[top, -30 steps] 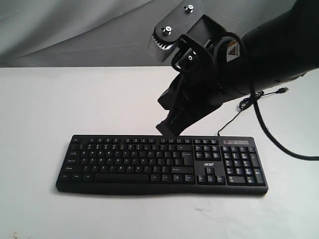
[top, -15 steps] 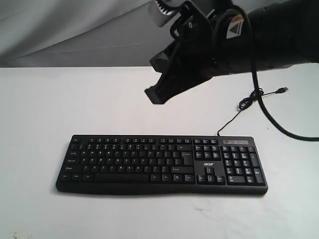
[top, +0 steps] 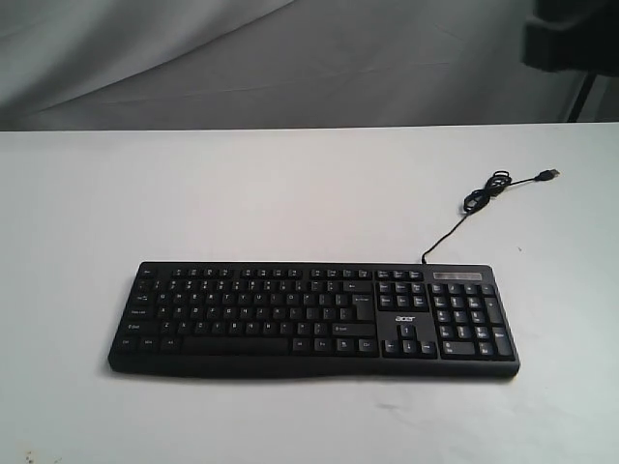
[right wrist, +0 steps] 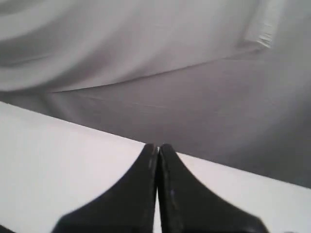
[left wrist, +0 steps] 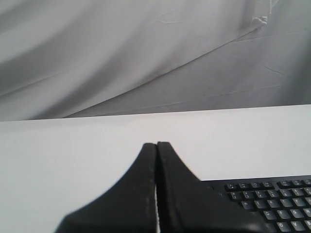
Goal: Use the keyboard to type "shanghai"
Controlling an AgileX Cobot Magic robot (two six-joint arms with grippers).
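Note:
The black keyboard (top: 314, 319) lies flat on the white table, number pad and white "acer" logo on its right side. Its thin cable (top: 464, 208) runs back to a loose coil and a USB plug. In the left wrist view my left gripper (left wrist: 156, 144) is shut with nothing in it, and a corner of the keyboard (left wrist: 272, 199) shows beside it. My right gripper (right wrist: 157, 145) is shut and empty, held over bare table with grey cloth behind. In the exterior view only a dark piece of the right arm (top: 571, 39) shows at the top right corner.
The white table (top: 193, 193) stretches wide around the keyboard. A grey cloth backdrop (top: 290, 58) hangs behind the table's far edge. The cable coil and plug lie at the back right.
The right arm, which hung low over the keyboard's middle a second ago, has risen and pulled away to the upper right, out of the exterior view. The keyboard has not moved.

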